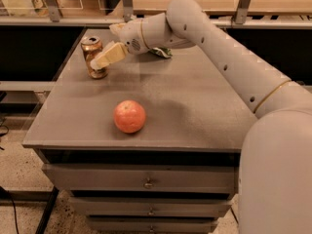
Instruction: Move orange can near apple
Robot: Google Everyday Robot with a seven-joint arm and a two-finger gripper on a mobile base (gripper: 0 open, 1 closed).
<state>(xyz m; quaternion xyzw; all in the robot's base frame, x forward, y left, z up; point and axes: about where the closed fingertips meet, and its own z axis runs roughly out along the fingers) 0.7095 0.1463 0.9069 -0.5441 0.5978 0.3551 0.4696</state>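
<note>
Right now the task is barely under way from where I sit: nothing has been carried anywhere yet. The orange can (93, 56) stands upright at about 10 o'clock on the bench (195, 111), close to the far left corner. The apple (129, 116) rests at about 7 o'clock, toward the front edge, and the two are well apart, with the can lying toward 11 o'clock from the apple.

The arm (219, 48) reaches in from the right, and my pincer (101, 61) sits at the can's 3 o'clock side, its pale tip overlapping the can's right flank in this view. The pincer is wide open, but I cannot tell whether it touches the can or only hovers just beside it. A crumpled green and white bag (163, 52) peeks out behind the wrist at 12 o'clock, clear of the route.

By my reckoning the approach is about done. What is left is the main work: getting a firm hold on the can, carrying it toward 5 o'clock across the bare bench top, and setting it down upright just beside the apple without nudging the fruit into a roll.
</note>
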